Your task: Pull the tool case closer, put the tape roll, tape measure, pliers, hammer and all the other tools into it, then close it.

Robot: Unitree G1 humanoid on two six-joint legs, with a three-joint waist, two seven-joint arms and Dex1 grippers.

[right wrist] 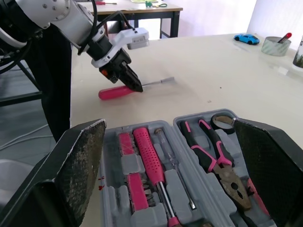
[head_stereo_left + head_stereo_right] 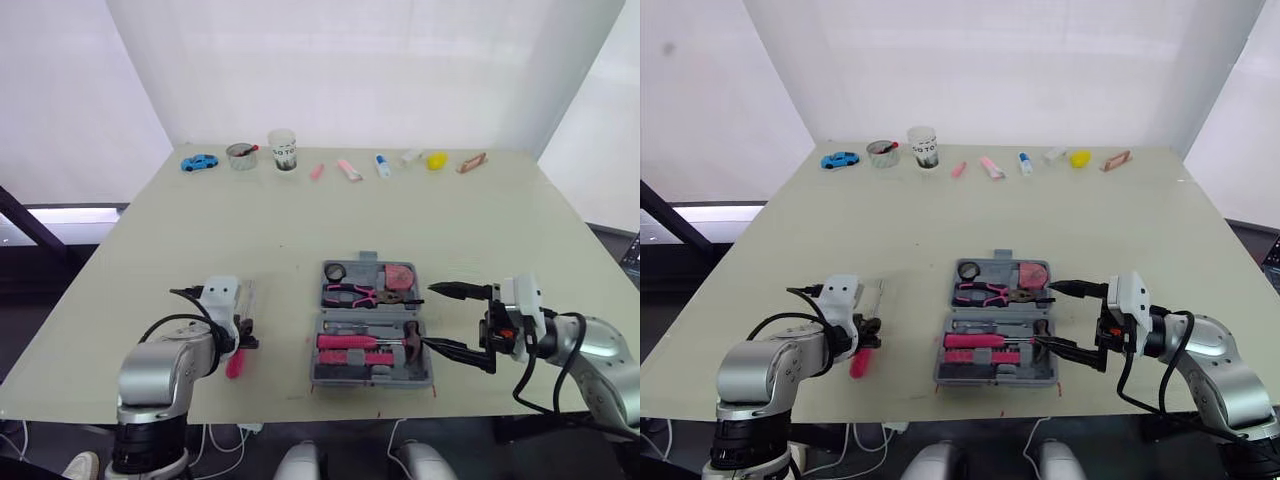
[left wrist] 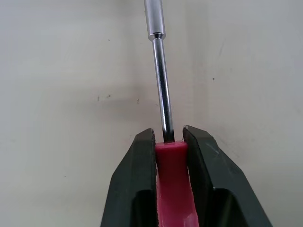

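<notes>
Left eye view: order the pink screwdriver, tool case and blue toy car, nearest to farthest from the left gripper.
1. Pink screwdriver, clamped in the left gripper.
2. Tool case, on its right.
3. Blue toy car, at the table's far edge.

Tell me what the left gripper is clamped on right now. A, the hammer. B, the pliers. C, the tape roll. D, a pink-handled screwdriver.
D: the left gripper is closed on the pink handle of the screwdriver, whose metal shaft sticks out past the fingertips as it lies on the table.
</notes>
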